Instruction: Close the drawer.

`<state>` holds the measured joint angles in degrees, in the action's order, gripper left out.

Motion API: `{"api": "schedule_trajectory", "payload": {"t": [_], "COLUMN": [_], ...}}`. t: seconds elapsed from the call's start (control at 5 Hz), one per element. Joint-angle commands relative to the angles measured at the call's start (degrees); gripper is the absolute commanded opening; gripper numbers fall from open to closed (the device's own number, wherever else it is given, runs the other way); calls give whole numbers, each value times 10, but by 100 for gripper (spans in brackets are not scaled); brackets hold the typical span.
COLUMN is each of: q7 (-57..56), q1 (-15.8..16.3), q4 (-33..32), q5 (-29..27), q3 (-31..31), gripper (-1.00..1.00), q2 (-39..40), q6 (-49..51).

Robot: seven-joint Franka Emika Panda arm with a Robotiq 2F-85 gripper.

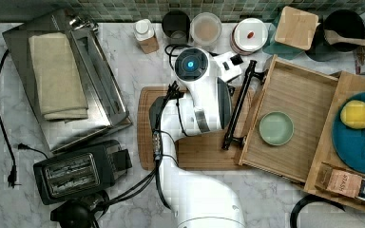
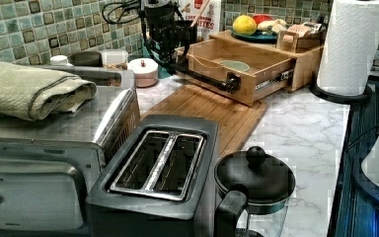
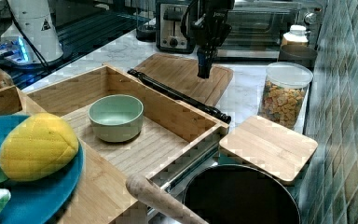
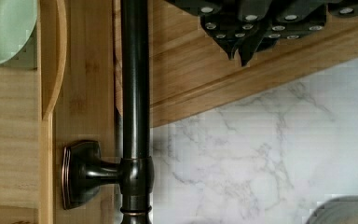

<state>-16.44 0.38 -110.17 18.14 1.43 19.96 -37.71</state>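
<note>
The drawer [image 1: 298, 93] [image 3: 167, 140] stands pulled out from under the wooden shelf, with a pale green bowl [image 1: 276, 128] [image 3: 115, 116] inside it. A long black bar handle [image 1: 237, 107] [image 3: 177, 96] [image 4: 135, 88] runs along its front. My gripper [image 3: 204, 71] [image 4: 241, 52] points down over the cutting board [image 1: 195, 154], just off the handle's far end and apart from the bar. Its fingers are shut with nothing between them.
A toaster [image 1: 73, 173] and a toaster oven with a folded towel [image 1: 57, 76] fill the top view's left. Jars line the back wall, among them a cereal jar [image 3: 284, 100]. A blue plate [image 1: 349, 152] sits on the shelf. A paper towel roll [image 2: 351, 44] stands beside the drawer.
</note>
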Motion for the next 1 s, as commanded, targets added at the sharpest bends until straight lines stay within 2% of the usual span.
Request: {"api": "schedule_trajectory", "payload": {"t": [0.2, 0.4, 1.0], "q7": [-28, -33, -120], "q1": [-38, -46, -117], "q4": [-9, -24, -81], "q5": [-32, -15, -27], "q3": [15, 18, 40], "gripper": [-100, -100, -100], "q2": [14, 0, -20], "q6": [-12, -7, -54]}}
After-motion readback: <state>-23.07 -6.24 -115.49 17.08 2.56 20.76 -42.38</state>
